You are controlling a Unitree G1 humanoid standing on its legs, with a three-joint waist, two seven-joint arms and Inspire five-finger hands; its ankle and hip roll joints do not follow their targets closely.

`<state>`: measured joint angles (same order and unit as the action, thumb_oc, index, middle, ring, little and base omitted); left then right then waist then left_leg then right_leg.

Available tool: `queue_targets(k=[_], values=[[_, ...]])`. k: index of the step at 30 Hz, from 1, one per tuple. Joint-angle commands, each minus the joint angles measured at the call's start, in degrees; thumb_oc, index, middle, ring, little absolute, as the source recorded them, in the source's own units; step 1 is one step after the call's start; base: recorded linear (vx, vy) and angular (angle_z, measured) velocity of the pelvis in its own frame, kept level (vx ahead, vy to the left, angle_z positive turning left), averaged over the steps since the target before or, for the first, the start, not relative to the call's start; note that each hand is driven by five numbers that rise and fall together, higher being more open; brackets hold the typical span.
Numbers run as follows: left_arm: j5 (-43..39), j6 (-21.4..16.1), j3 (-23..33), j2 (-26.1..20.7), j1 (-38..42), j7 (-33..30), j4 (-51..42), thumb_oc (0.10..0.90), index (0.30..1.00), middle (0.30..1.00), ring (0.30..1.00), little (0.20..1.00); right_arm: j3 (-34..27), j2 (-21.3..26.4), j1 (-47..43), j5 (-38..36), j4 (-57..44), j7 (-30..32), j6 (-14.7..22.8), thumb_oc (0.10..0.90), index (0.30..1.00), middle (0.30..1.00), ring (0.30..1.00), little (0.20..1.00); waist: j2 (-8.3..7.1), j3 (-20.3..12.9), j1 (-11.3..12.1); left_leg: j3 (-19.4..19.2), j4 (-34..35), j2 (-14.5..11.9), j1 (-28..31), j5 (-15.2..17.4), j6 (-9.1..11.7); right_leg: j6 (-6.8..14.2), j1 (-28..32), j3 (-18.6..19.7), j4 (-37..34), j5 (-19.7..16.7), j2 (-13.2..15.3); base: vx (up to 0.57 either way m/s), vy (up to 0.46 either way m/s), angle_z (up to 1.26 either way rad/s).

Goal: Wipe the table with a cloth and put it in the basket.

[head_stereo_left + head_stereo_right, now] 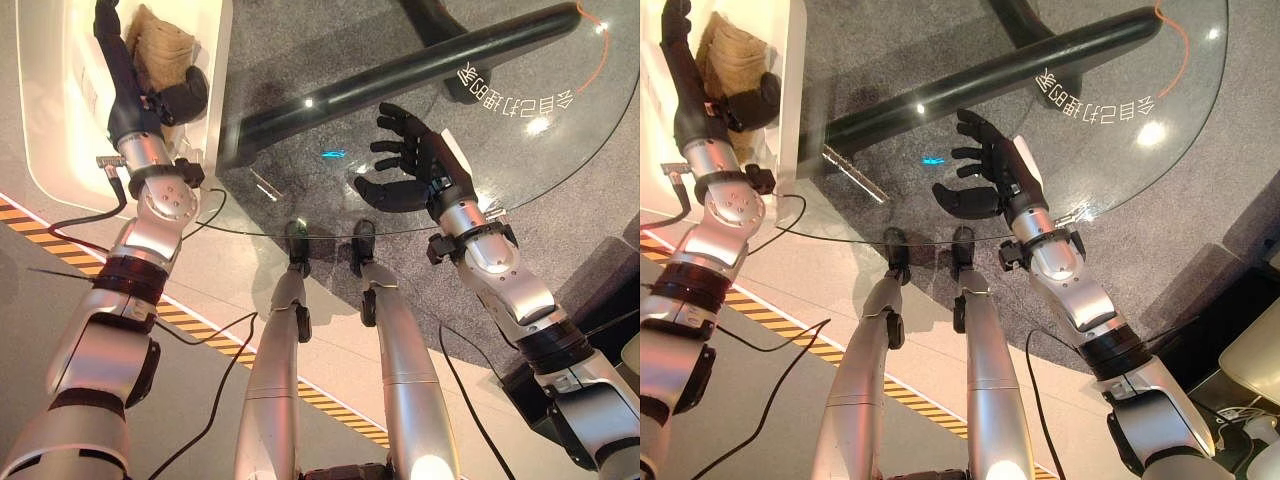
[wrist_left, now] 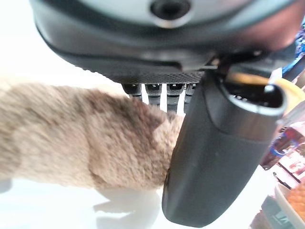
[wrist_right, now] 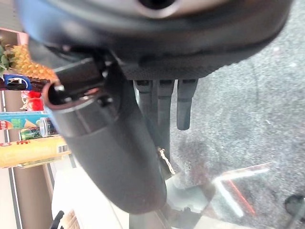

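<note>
1. Take the round glass table [image 1: 560, 130] as your landmark; it has a clear top with a dark tubular frame [image 1: 400, 75] showing through it, over grey speckled floor
2. On the table's left part you see a white, rounded plastic basket [image 1: 60, 150], overhanging the glass rim
3. Inside that basket lies the tan, fuzzy cloth [image 1: 160, 45], bunched up toward the side of the basket nearest the table's middle
4. Your left hand [image 1: 120, 60] reaches into the basket, beside the cloth on the side away from the table's middle; its fingers stretch straight along the basket's floor
5. In the left wrist view the cloth [image 2: 81, 138] sits against the dark thumb [image 2: 214, 157] and just in front of the straight fingers [image 2: 157, 93]; nothing curls round it, so the hand is spread and holds nothing, though the thumb touches the cloth's edge
6. Your right hand [image 1: 985, 175] hovers over the table's near part, close to the rim, palm turned toward the table's middle, fingers apart and relaxed, thumb held away from them
7. The right wrist view shows those fingers [image 3: 186, 105] straight with only glass and grey floor past them; the hand grasps nothing
8. Yellow-and-black striped tape [image 1: 200, 325] runs across the floor on the near side of the table, well apart from the basket
</note>
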<state>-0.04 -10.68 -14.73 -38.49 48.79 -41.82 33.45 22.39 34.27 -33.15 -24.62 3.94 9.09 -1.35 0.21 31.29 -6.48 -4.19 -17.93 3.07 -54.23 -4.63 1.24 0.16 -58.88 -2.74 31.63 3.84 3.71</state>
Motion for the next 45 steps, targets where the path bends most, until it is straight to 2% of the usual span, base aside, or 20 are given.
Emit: queue_targets(k=[1,8,11,14,17,21,24,25,26,29,32,34,37,40,45], values=[[4.81,-4.79,7.0,-2.82,-1.97,-3.92,-6.19,0.8,0.9,0.9,0.9,0.9,-4.12,-1.54,5.34,2.6,-8.99,-0.52,2.62,0.8,0.9,0.9,0.9,0.9,-0.31,-1.49,0.63,-0.59,-5.75,2.05,3.33,7.61,-1.36,5.05,5.81,2.39,-13.83,-7.68,-1.21,-0.03,-0.053,0.01],[8.31,-4.53,12.1,-4.31,-10.53,-2.49,-13.19,0.8,0.9,0.9,0.9,0.9,-6.7,-2.29,10.26,4.06,-12.24,-2.62,2.95,0.8,0.9,0.9,0.9,0.9,-0.46,-1.49,1.48,-0.18,-3.57,2.01,8.08,7.31,-1.38,4.89,10.54,1.56,-14.17,-6.54,-1.66,-0.05,-0.055,-0.01],[5.75,-4.34,13.57,-5.03,-13.54,-1.08,-15.6,0.8,0.9,0.9,0.9,0.9,-7.3,-2.35,11.94,4.17,-12.68,-3.07,3.5,0.8,0.9,0.9,0.9,0.9,-0.51,-1.49,1.96,0.24,-2.62,1.98,10.42,7.13,-1.21,4.74,13.21,0.97,-14.32,-5.79,-1.72,-0.06,-0.078,-0.03],[0.48,-4.32,14.58,-4.71,-16.58,5.0,-16.69,0.8,0.9,0.9,0.9,0.9,-7.87,-2.66,13.73,5.61,-12.17,-3.5,4.6,0.8,0.9,0.9,0.9,0.9,-0.57,-1.49,2.45,0.7,-1.86,2.11,12.35,6.71,-1.04,4.64,15.51,0.2,-14.41,-5.36,-1.65,-0.06,-0.089,-0.02],[-3.53,-4.01,14.35,-3.02,-22.56,12.24,-18.76,0.8,0.9,0.9,0.9,0.9,-8.5,-2.69,16.99,9.5,-11.2,-4.3,4.96,0.8,0.9,0.9,0.9,0.9,-0.74,-1.49,3.3,1.72,-0.21,2.16,17.31,6.66,-0.87,4.68,20.6,-0.68,-14.75,-4.22,-1.8,-0.05,-0.139,0.06],[-5.17,-2.69,13.39,0.03,-27.87,18.75,-22.56,0.8,0.9,0.9,0.9,0.9,-8.68,-2.54,19.3,4.36,-10.13,-7.74,5.92,0.8,0.9,0.9,0.9,0.9,-0.98,-1.49,4.3,2.4,1.68,1.86,22.32,6.09,-0.58,4.59,25.89,-1.58,-15.61,-3.38,-1.87,-0.04,-0.12,0.07],[-4.13,-3.03,11.17,1.24,-29.67,20.7,-22.82,0.8,0.9,0.9,0.9,0.9,-7.68,-3.35,19.99,4.35,-7.16,-9.01,6.73,0.8,0.9,0.9,0.9,0.9,-1.37,-1.49,4.91,3.12,3.08,1.68,25.8,5.55,-0.29,4.46,29.62,-2.0,-16.46,-3.1,-2.0,-0.05,-0.135,0.04],[-6.28,-2.12,10.51,2.39,-31.46,22.43,-24.25,0.8,0.9,0.9,0.9,0.9,-7.05,-3.12,20.93,3.75,-5.89,-9.78,6.7,0.8,0.9,0.9,0.9,0.9,-1.46,-1.5,5.25,3.38,4.05,1.48,28.43,5.4,-0.05,4.34,32.37,-2.19,-17.09,-2.67,-2.13,-0.04,-0.144,0.08],[-8.55,-3.01,9.52,3.44,-33.59,23.72,-23.54,0.8,0.9,0.9,0.9,0.9,-6.54,-3.26,22.65,3.62,-3.15,-11.45,7.84,0.8,0.9,0.9,0.9,0.9,-1.46,-1.94,5.56,3.78,4.78,1.39,31.25,5.47,0.23,4.23,35.45,-2.5,-17.6,-2.02,-2.12,-0.03,-0.178,0.07],[-13.65,-2.75,8.35,4.99,-36.06,26.38,-21.19,0.8,0.9,0.9,0.9,0.9,-6.0,-3.65,25.19,4.03,-0.25,-13.73,8.97,0.8,0.9,0.9,0.9,0.9,-1.52,-4.28,5.83,4.18,5.93,1.3,33.17,5.18,0.54,4.19,37.83,-3.02,-18.71,-1.77,-1.97,0.0,-0.103,0.08],[-16.94,-3.59,5.29,6.8,-38.16,30.38,-18.16,0.8,0.9,0.9,0.9,0.9,-4.63,-4.83,27.0,3.82,3.04,-15.51,8.9,0.8,0.9,0.9,0.9,0.9,-1.65,-6.69,6.0,4.88,6.84,1.22,35.14,5.06,0.86,3.96,40.63,-3.63,-20.01,-1.62,-1.77,0.0,-0.128,0.01],[-23.02,-3.49,2.24,10.16,-41.41,35.35,-16.03,0.8,0.9,0.9,0.9,0.9,-2.86,-6.47,28.73,5.02,7.25,-16.51,7.88,0.8,0.9,0.9,0.9,0.9,-1.54,-9.59,6.51,5.77,8.39,1.05,37.94,4.87,1.09,3.57,44.35,-4.2,-21.91,-1.53,-1.68,0.02,-0.14,0.02],[-24.39,-3.7,0.61,11.91,-42.94,37.9,-14.0,0.8,0.9,0.9,0.9,0.9,-1.89,-7.31,29.5,5.22,10.31,-16.91,8.06,0.8,0.9,0.9,0.9,0.9,-1.6,-11.13,6.87,6.24,9.41,0.88,39.77,4.87,1.21,3.4,46.75,-4.53,-23.26,-1.51,-1.69,0.04,-0.095,0.05],[-28.76,0.62,-1.86,16.27,-47.67,42.98,-6.82,0.8,0.9,0.9,0.9,0.9,-0.68,-9.63,31.52,5.04,16.94,-15.99,5.64,0.8,0.9,0.9,0.9,0.9,-1.9,-14.71,7.75,6.99,10.86,0.43,43.54,5.2,1.49,3.08,51.89,-5.43,-25.89,-1.38,-1.72,0.09,-0.133,0.16],[-29.79,1.94,-3.09,19.45,-50.24,46.11,0.67,0.8,0.9,0.9,0.9,0.9,-0.19,-12.18,32.12,3.82,24.27,-15.1,1.34,0.8,0.9,0.9,0.9,0.9,-2.2,-17.5,8.35,7.51,11.63,-0.15,46.17,5.5,1.62,2.95,55.07,-5.82,-27.55,-1.45,-1.74,0.07,-0.077,0.12]])
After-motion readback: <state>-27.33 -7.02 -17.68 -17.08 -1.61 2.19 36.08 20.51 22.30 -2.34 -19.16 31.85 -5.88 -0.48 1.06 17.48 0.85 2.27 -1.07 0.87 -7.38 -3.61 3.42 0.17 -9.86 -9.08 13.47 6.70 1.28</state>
